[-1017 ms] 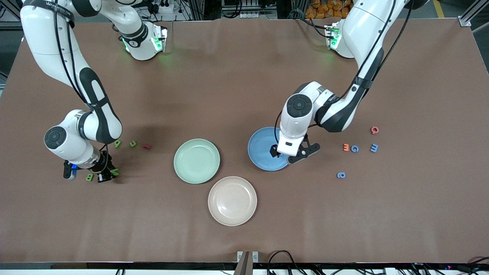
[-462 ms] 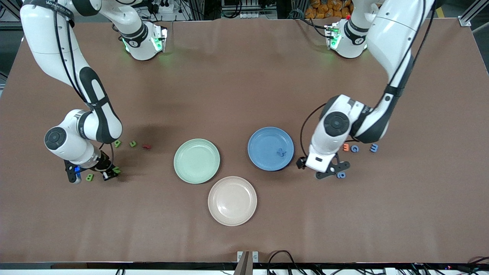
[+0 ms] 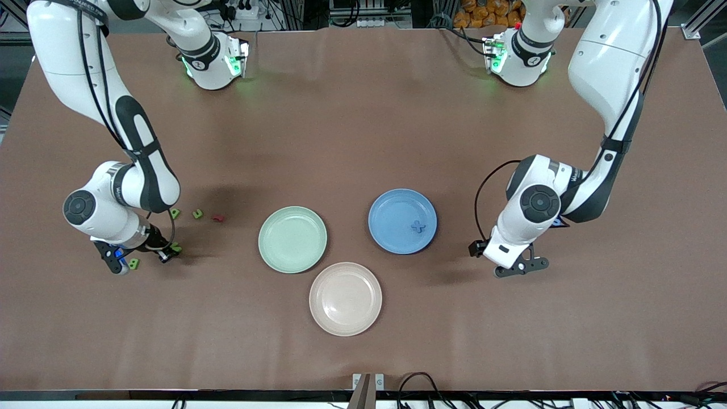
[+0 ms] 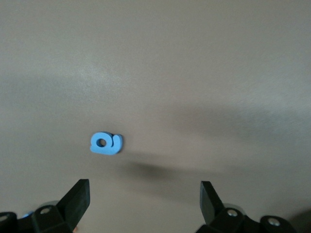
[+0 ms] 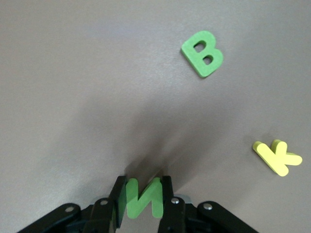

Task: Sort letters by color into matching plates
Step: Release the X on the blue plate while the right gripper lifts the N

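Right gripper [image 5: 143,204] clamps green N [image 5: 143,196] with B [image 5: 202,54], K [image 5: 277,157] nearby; left gripper [image 4: 145,204] wide over blue letter [image 4: 106,143].

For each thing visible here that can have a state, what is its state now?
left gripper: open, over a blue letter
right gripper: shut on green N
blue plate: holds one blue cross
green plate: empty
beige-pink plate: empty
green B: flat on table

A robotics lab: two white robot arms [image 3: 85,85] bolted at the edge of a brown-covered bench [image 3: 363,142], with cables [image 3: 420,380] and aluminium framing [image 3: 701,20] around it.
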`<state>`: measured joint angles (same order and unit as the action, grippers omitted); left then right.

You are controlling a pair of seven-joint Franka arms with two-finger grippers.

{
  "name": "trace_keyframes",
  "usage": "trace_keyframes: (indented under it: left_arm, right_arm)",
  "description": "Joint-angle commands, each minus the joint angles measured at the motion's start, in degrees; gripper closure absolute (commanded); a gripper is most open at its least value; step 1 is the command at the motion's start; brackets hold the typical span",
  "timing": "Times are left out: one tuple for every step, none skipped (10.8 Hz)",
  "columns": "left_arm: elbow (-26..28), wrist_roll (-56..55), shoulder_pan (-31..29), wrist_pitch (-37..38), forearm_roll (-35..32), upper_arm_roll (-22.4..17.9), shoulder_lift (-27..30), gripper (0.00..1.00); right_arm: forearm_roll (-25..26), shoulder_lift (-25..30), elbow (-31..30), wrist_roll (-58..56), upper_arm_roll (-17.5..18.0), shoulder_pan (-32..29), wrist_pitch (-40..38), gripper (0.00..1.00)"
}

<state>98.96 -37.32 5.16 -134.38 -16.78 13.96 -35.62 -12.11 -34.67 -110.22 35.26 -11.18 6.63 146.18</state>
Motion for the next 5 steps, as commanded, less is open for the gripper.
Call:
trace_keyframes:
  left_arm:
    - [-0.9,12.1,-2.3,0.3,0.0,0.7,-2.2,0.0]
    - [-1.6,13.1,-2.7,0.3,1.0,0.7,-3.1,0.0]
    - [-2.2,13.8,-3.8,0.3,1.3,0.7,-3.8,0.0]
    - [-2.6,13.9,-4.2,0.3,3.0,0.7,-4.1,0.0]
    - [-3.7,14.0,-4.2,0.3,4.1,0.6,-4.9,0.0]
  right_arm:
    - [0.3,1.4,-0.2,-2.8,-0.2,1.1,-0.9,0.94]
    - [0.3,1.4,-0.1,-2.8,-0.2,1.5,-0.9,0.94]
    - [0.4,1.4,0.0,-2.8,-0.2,1.9,-0.9,0.94]
    - [0.4,1.4,0.5,-3.0,-0.2,2.8,-1.0,0.94]
    - [0.3,1.4,1.1,-3.9,-0.2,3.6,-1.2,0.94]
